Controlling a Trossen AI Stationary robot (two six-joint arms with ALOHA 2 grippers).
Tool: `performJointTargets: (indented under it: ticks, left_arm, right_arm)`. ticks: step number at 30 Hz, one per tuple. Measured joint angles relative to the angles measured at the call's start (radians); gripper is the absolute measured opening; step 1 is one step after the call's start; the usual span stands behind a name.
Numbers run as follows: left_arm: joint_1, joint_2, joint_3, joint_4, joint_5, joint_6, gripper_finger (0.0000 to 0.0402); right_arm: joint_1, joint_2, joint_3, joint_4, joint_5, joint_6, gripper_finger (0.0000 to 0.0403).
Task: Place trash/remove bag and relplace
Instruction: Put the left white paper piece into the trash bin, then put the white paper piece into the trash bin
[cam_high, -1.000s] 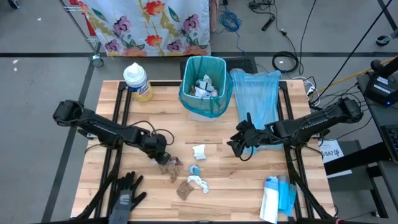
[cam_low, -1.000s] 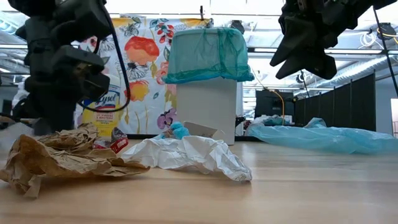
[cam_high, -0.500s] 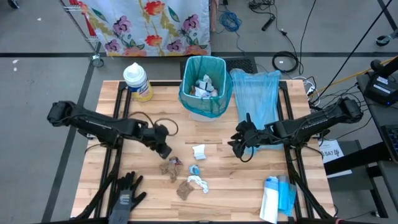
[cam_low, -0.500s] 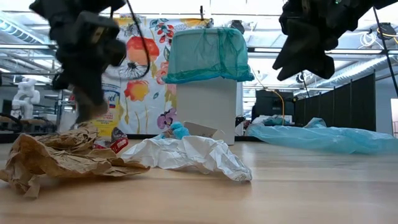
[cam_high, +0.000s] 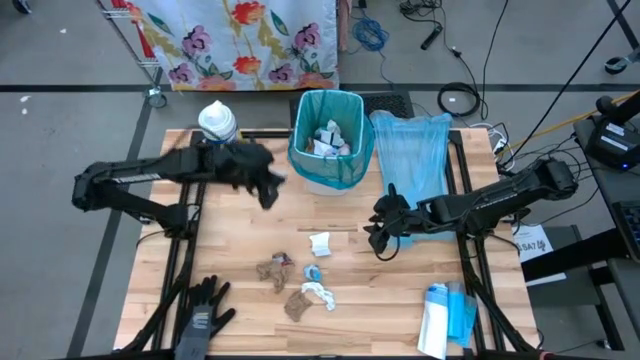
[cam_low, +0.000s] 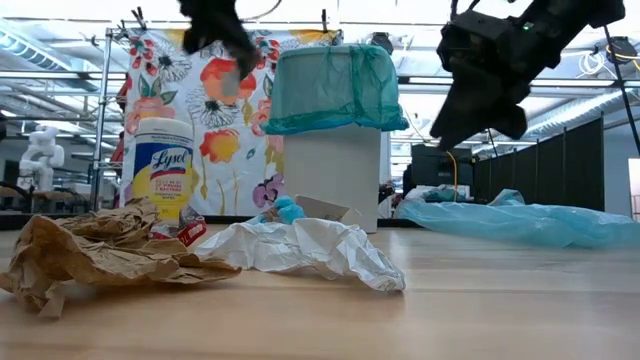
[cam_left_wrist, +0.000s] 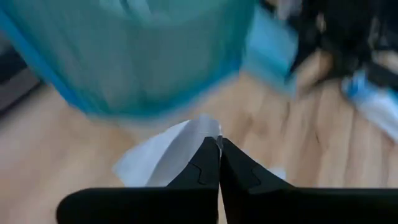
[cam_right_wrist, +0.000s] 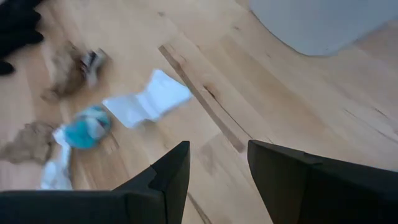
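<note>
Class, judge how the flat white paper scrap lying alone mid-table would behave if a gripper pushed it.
The white scrap looks thin and flat, so it probably slides rather than rolls. It seems light, likely crumpling or lifting at an edge.

Even overhead light, soft shadows; the left wrist view is heavily motion-blurred, and the low view's background glares.

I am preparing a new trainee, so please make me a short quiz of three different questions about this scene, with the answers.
1. True or false: the left gripper is shut.
2. The bin is lined with a bag of which colour? A) teal B) black C) red
3. What lies along the table's near edge at the left?

Key: 1 true. 2 A. 3 A black glove.
</note>
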Motion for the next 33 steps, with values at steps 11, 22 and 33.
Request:
performJointTargets:
  ticks: [11,22,33]
  left_arm:
    - [0.229,0.209,0.318,0.002,0.130,0.251,0.0000]
    - [0.293,0.397,0.481,0.092,0.207,0.335,0.0025]
    - [0.295,0.404,0.490,0.101,0.212,0.457,0.0135]
  right_arm:
    - [0.000,0.143,0.000,0.222,0.000,0.000,0.0153]
    - [0.000,0.234,0.000,0.253,-0.027,0.096,0.0153]
    - [-0.039,0.241,0.001,0.308,-0.026,0.075,0.0153]
